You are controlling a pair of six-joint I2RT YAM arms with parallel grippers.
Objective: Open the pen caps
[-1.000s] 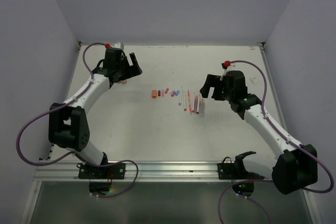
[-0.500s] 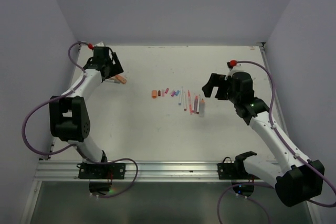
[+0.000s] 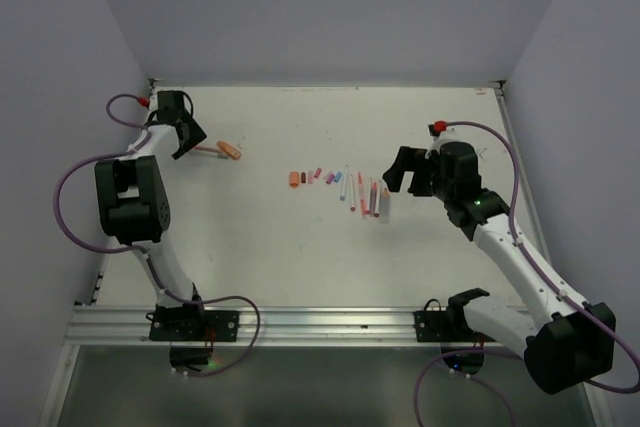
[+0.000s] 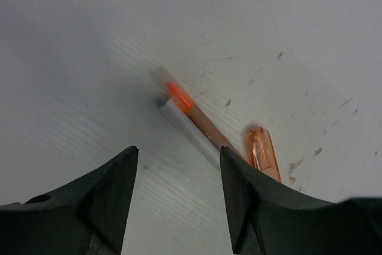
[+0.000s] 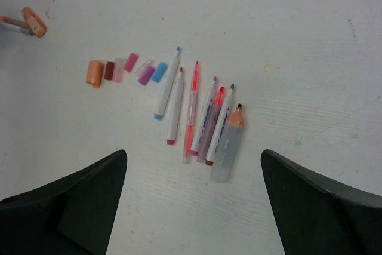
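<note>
White counter (image 3: 300,247), scuffed. Centre: a row of uncapped pens (image 5: 194,108) lying side by side with bare tips, and a thick grey marker (image 5: 225,146) at the right end. Just left of them, loose caps (image 5: 146,75) in a short line: orange, dark red, pink, purple, blue. Far left: one orange-brown pen (image 4: 200,120) and one grey pen side by side, with a short, thick orange marker (image 4: 262,153) lying just beside them. Left fingers (image 4: 101,201) spread apart above those pens, holding nothing. Right fingers (image 5: 65,207) wide apart over the row, empty.
</note>
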